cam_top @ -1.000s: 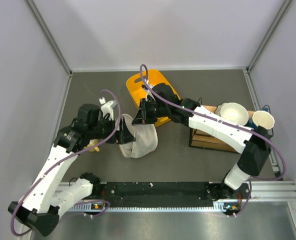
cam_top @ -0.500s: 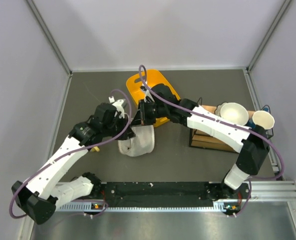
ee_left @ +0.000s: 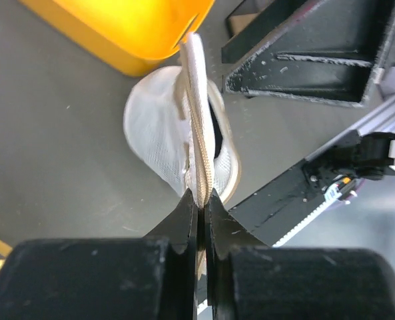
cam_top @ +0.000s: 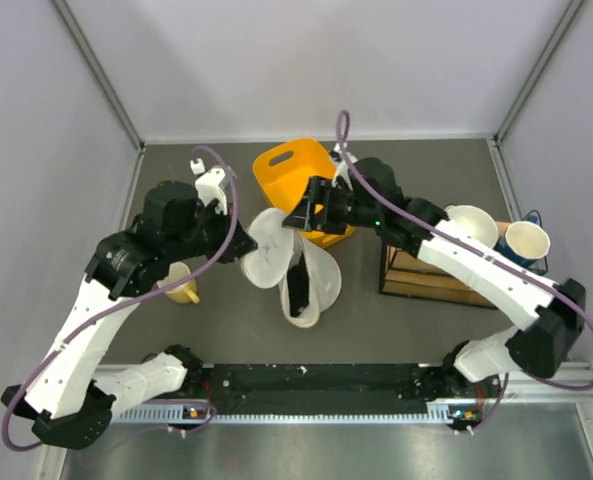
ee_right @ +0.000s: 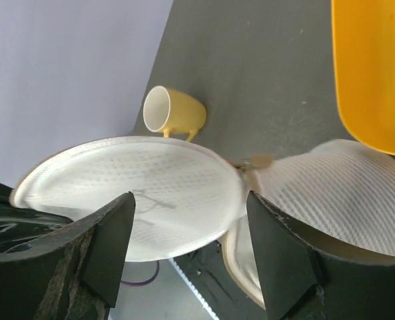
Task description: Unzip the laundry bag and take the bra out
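Laundry bag (cam_top: 321, 275) unzipped, tan zip rim (ee_left: 196, 120) pinched in closed left gripper (ee_left: 201, 203); right gripper (ee_right: 189, 233) spread wide, holding nothing.

Dark grey tabletop (cam_top: 426, 330), pale grey walls (cam_top: 306, 60)

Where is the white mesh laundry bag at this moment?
In the top view the round white mesh laundry bag is open at the centre of the table, just in front of the yellow plastic tub, its rim pinched by the left gripper.
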